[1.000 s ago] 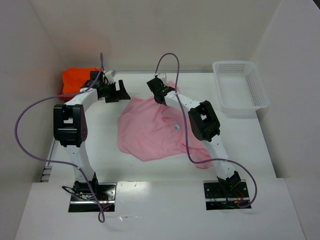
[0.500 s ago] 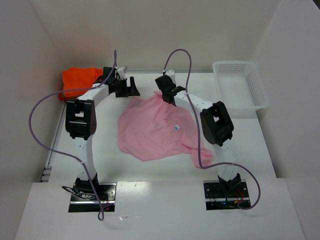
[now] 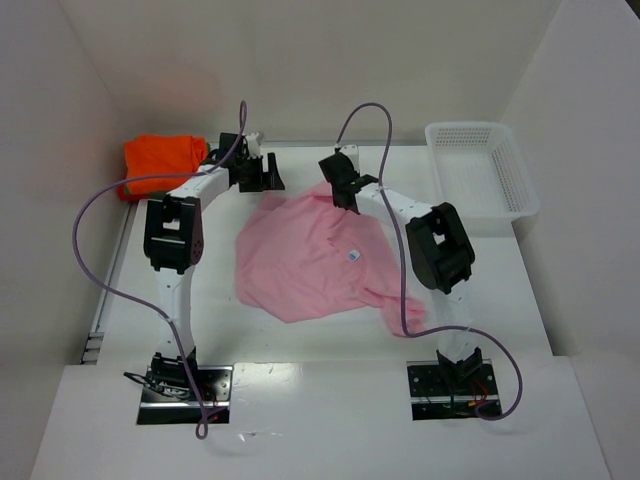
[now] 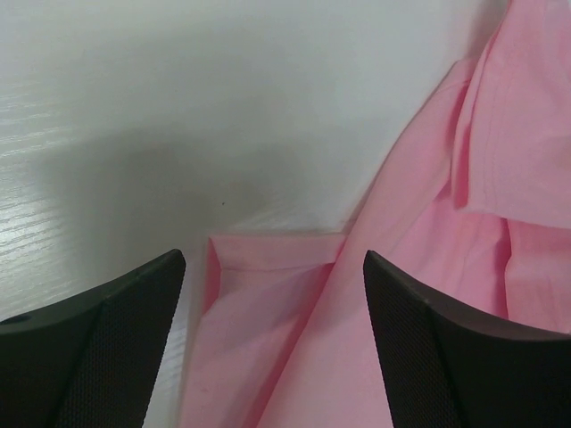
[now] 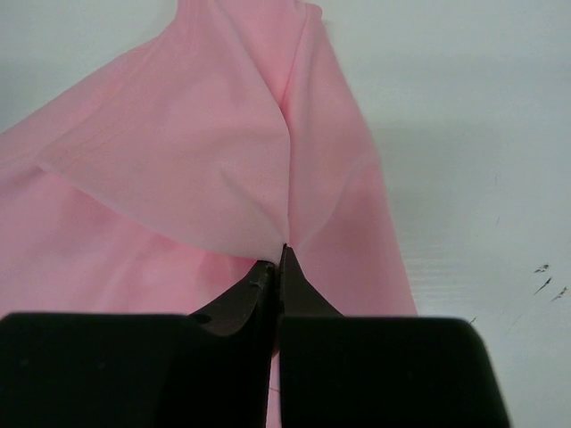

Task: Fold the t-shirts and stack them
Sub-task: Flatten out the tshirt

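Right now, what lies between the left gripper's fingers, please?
A corner of the pink shirt, lying on the table; the left wrist view shows it.

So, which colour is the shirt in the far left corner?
The shirt is bright orange, clearest in the top external view.

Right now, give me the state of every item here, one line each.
pink t-shirt: unfolded, rumpled, far edge pinched.
orange t-shirt: compact pile, far left corner.
white mesh basket: upright, far right.
left gripper: jaws open over a pink hem corner.
right gripper: jaws shut on pink t-shirt.
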### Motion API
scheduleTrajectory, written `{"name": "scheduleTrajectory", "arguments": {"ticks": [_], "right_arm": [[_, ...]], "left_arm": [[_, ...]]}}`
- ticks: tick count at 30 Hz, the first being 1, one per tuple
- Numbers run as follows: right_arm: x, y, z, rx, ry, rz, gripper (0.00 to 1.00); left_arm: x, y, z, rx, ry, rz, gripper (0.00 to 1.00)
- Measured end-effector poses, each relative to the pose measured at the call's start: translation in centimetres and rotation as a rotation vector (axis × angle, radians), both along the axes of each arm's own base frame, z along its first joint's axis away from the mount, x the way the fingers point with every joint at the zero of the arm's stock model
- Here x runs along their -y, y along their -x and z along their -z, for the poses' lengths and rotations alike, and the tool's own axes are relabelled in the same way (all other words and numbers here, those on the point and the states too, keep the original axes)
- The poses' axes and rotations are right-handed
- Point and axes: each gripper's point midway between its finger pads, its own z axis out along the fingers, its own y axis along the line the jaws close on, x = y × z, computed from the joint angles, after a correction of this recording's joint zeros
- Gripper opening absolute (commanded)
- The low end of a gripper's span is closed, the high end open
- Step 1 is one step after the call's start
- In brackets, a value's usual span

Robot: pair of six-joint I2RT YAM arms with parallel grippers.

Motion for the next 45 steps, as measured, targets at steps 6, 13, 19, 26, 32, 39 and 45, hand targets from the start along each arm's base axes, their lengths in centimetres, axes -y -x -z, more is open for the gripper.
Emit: {"name": "scheduleTrajectory", "arguments": {"ticks": [6,13,19,26,32,39,45], "right_arm": [[0.4,-0.2,-0.2,0.008,-0.008,0.008,0.02],[1.5,-0.3,0.4,-0.001,-0.003,0.025,0.02],[1.6,-0.5,0.3,0.005,-0.007,0.030,0.02],[3.5,-1.3,0.1,0.008,-0.007,0.068,0.00],[8.4,-4.6,-4.2,0.097,-0.043,0.169,0.00],[14.8,-4.7,-22.4,0.431,-0.166,0.197,0.00],[15.7,4.1,-38.6,0.775,-0.293,0.123,0.00]], "left_arm": [[0.0,-0.3,1.3,-0.026,0.005,-0.020,0.73],[0.0,0.0,1.7,-0.045,0.003,-0.018,0.53],[0.2,-0.1,2.0,-0.051,0.010,-0.008,0.19],[0.1,-0.1,2.0,-0.052,0.008,-0.012,0.00],[-2.7,-1.0,-2.6,0.019,-0.010,-0.080,0.00],[-12.3,0.3,-27.8,0.501,-0.028,-0.290,0.00],[-11.6,9.7,-43.4,0.825,-0.023,-0.330,0.00]]}}
